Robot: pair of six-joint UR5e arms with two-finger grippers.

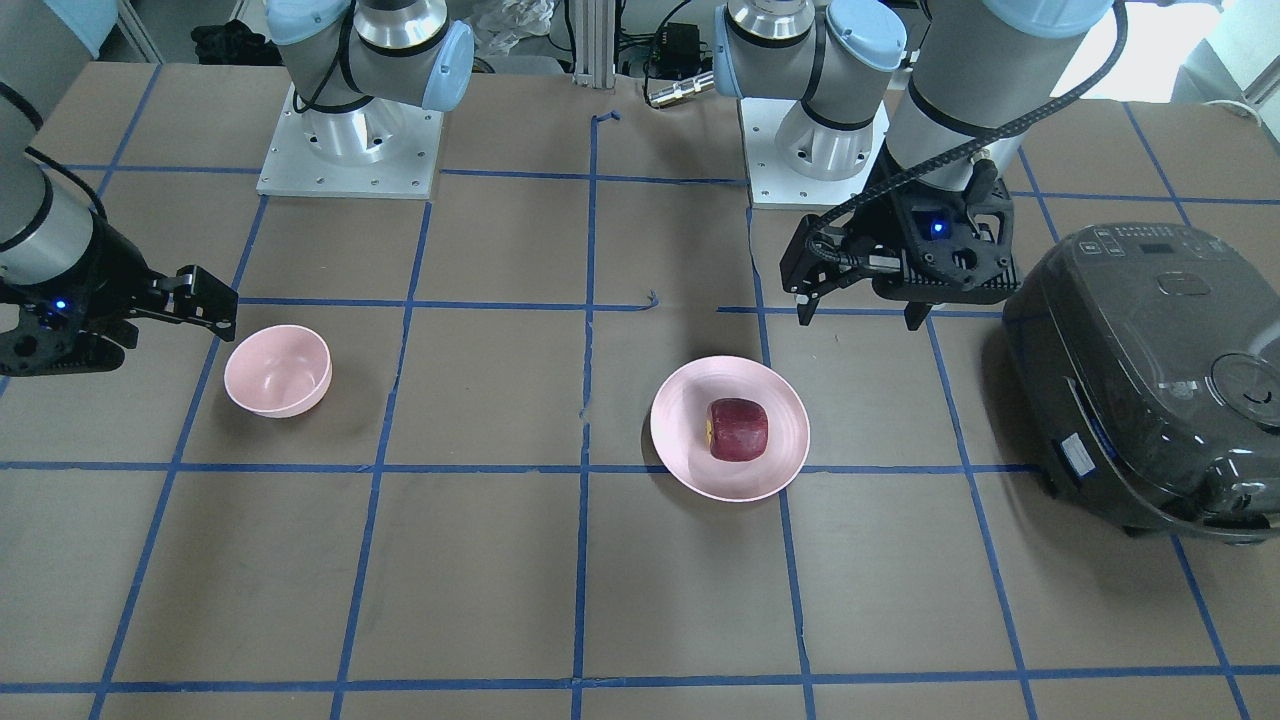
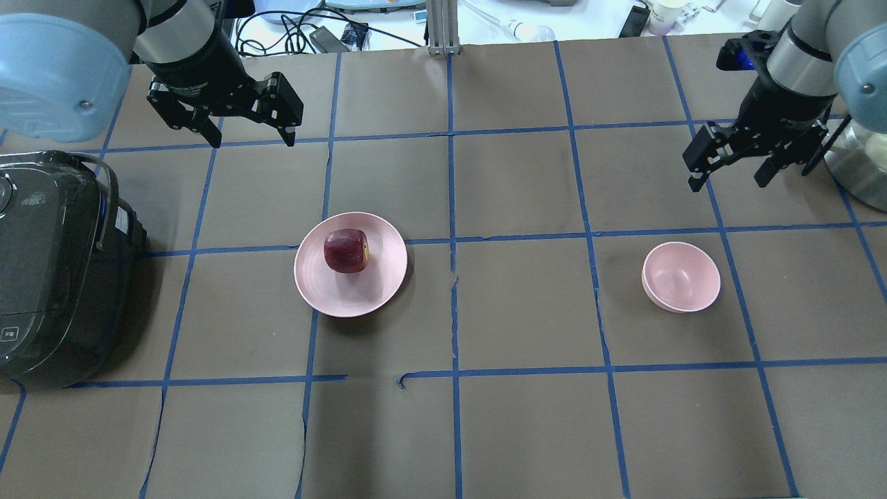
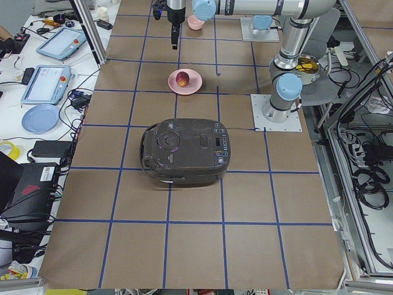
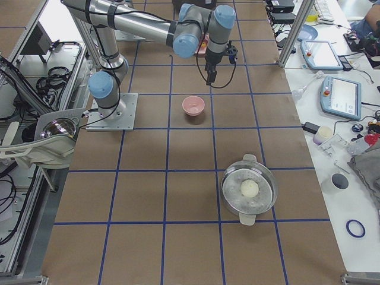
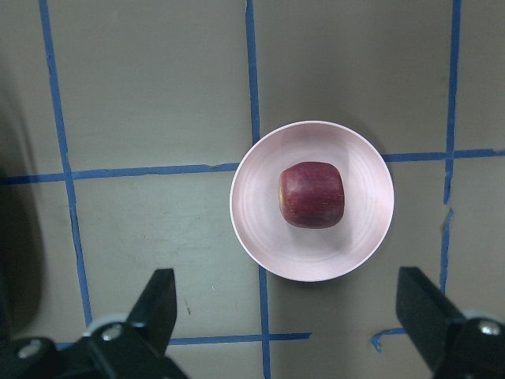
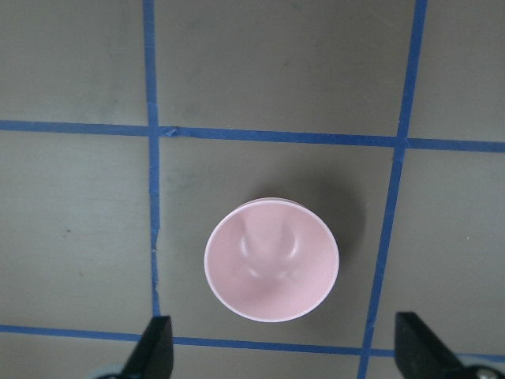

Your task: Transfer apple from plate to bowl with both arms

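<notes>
The small dark red apple [image 2: 346, 251] with a yellowish patch lay on the wide, shallow pale pink plate [image 2: 378, 294], a little off its centre. The plate sat on the brown tabletop [image 2: 520, 312], which was marked with blue tape lines. The left arm's black two-finger gripper [image 2: 253, 138] hung in the air near the plate, its jaws spread wide and holding nothing (its wrist camera looked straight down on apple and plate, with both fingertips at the bottom of the view). The small, deep pale pink bowl [image 2: 681, 277] stood empty, well apart from the plate, on the robot's right side. The right arm's black gripper [image 2: 727, 181] hovered near the bowl, likewise wide open with nothing between its fingers. A dark grey rice cooker [image 2: 48, 270], lid closed, sat on the tabletop beyond the plate on the robot's left.
</notes>
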